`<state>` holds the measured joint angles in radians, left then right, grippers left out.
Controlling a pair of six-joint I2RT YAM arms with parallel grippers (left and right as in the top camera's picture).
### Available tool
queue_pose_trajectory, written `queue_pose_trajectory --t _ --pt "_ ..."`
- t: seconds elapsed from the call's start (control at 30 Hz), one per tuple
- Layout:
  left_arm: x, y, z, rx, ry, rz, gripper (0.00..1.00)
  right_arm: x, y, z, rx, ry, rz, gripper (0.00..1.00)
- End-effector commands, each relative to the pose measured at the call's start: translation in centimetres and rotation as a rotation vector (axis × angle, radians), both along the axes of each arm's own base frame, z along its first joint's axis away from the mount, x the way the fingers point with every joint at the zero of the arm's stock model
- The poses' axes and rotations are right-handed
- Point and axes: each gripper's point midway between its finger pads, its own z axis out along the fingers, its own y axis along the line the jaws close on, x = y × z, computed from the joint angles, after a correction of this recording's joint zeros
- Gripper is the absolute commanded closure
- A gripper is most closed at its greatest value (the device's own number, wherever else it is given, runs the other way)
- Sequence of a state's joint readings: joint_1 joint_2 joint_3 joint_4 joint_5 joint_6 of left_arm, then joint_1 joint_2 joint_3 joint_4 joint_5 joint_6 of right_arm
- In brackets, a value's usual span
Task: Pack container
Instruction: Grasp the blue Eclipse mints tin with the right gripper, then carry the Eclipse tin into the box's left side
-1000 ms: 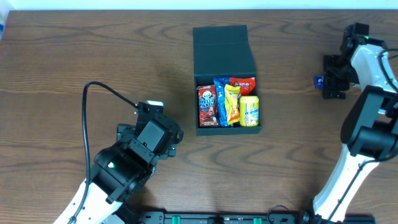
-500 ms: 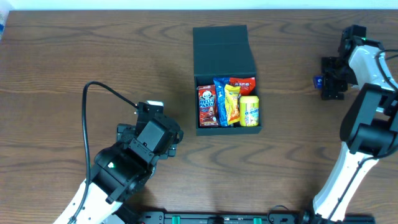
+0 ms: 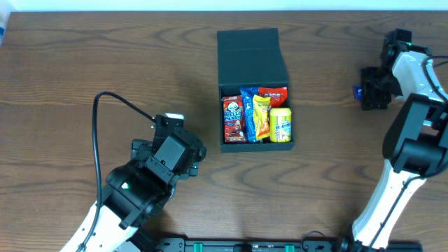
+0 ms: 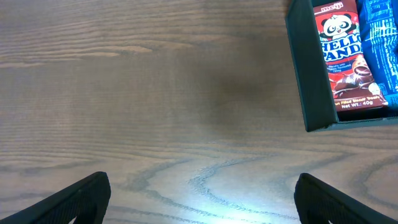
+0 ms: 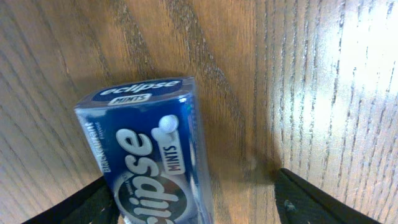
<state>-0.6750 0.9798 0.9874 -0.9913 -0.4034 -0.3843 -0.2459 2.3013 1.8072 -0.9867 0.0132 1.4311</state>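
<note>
The dark container stands at the table's middle with its flap lid laid back. It holds a red Hello Panda packet, blue and yellow packets, and a yellow tube. A blue Eclipse mints tin lies on the wood at the far right. My right gripper straddles it, open; the left finger touches the tin and the right finger stands apart. My left gripper hangs wide open over bare wood, left of the container's wall.
A black cable loops off the left arm. The right arm rises along the table's right edge. Bare wood lies between the container and each gripper.
The right gripper's jaws have narrowed around the mints tin and it has edged slightly left. The left arm has not moved.
</note>
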Motion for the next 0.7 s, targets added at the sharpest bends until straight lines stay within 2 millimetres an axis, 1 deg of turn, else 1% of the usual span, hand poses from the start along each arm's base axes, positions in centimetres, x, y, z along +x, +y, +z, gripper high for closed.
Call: queue_pose_trajectory --t 0.0,0.07,0.13,0.2,0.3,0.37,0.43,0.63,0.67 --pt "0.0 0.4 -0.1 0.022 0.0 0.001 0.05 0.2 -0.1 -0.5 -0.002 0.012 0.0 0.26" --pt "0.0 0.4 -0.1 0.022 0.0 0.001 0.05 0.1 0.1 -0.5 -0.001 0.015 0.004 0.3" --pt "0.0 0.4 -0.1 0.022 0.0 0.001 0.05 0.0 0.3 -0.6 0.0 0.021 0.007 0.39" --pt "0.0 0.4 -0.1 0.022 0.0 0.001 0.05 0.0 0.3 -0.6 0.0 0.024 0.008 0.44" --pt "0.0 0.4 -0.1 0.022 0.0 0.001 0.05 -0.1 0.4 -0.6 0.001 0.028 0.01 0.45" --pt "0.0 0.4 -0.1 0.022 0.0 0.001 0.04 -0.1 0.5 -0.6 0.002 0.029 0.011 0.5" --pt "0.0 0.4 -0.1 0.022 0.0 0.001 0.05 -0.2 0.5 -0.6 0.002 0.031 0.012 0.59" --pt "0.0 0.4 -0.1 0.022 0.0 0.001 0.05 -0.2 0.9 -0.7 0.003 0.035 0.021 0.62" --pt "0.0 0.4 -0.1 0.022 0.0 0.001 0.05 -0.2 1.0 -0.7 0.003 0.035 0.023 0.64"
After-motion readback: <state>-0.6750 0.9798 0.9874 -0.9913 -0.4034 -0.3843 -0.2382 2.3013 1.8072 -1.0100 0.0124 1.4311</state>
